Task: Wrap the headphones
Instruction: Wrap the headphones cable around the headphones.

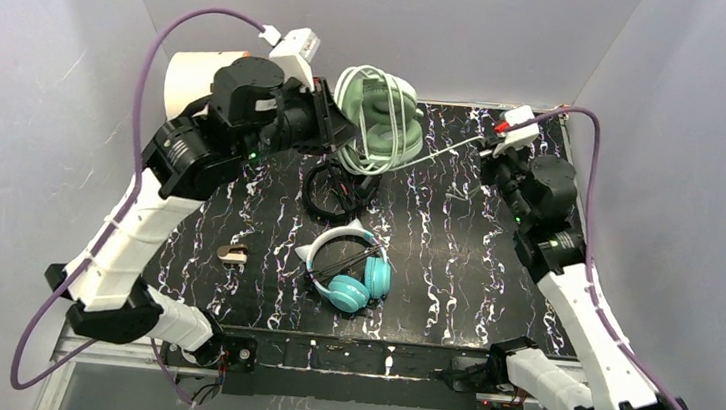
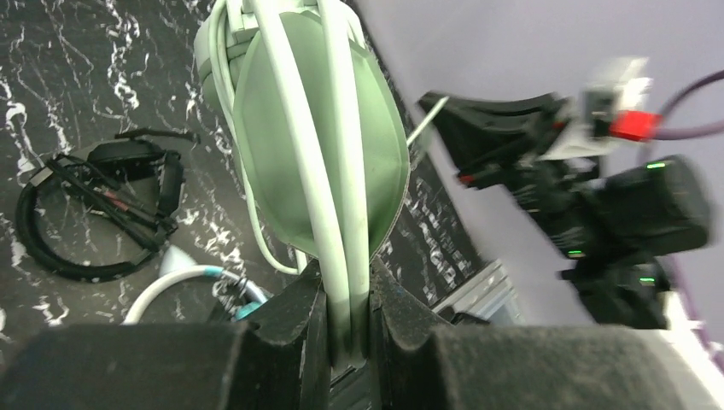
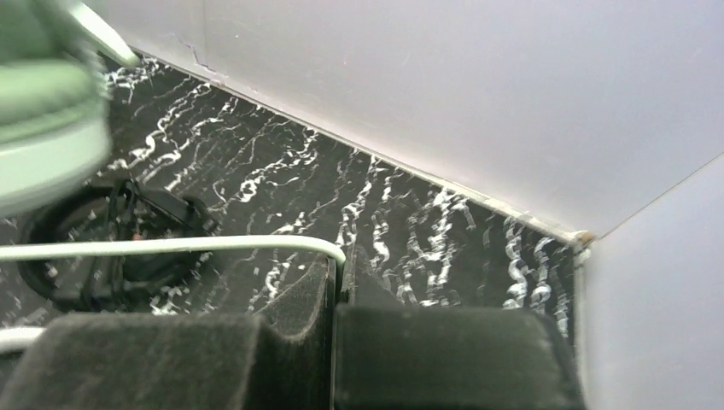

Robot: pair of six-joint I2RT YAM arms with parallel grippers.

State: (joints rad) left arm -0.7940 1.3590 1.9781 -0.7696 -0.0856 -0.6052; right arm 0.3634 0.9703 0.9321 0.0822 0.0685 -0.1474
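Observation:
My left gripper (image 1: pixel 338 132) is shut on the pale sage-green headphones (image 1: pixel 380 116), held above the table's back; the light cable is looped round them. In the left wrist view the jaws (image 2: pixel 348 295) clamp the headband (image 2: pixel 337 171). My right gripper (image 1: pixel 493 149) is shut on the light cable (image 1: pixel 445 149), which runs taut to the headset; in the right wrist view the cable (image 3: pixel 171 247) enters the closed jaws (image 3: pixel 341 260). The all-black headphones (image 1: pixel 332 190) lie on the table below. The teal headphones (image 1: pixel 352 272) with the white cat-ear band lie nearer the front.
A white cylinder (image 1: pixel 196 73) stands at the back left behind my left arm. A small tan object (image 1: pixel 233 252) lies on the black marbled table (image 1: pixel 464 265) to the left. Grey walls enclose the table on three sides.

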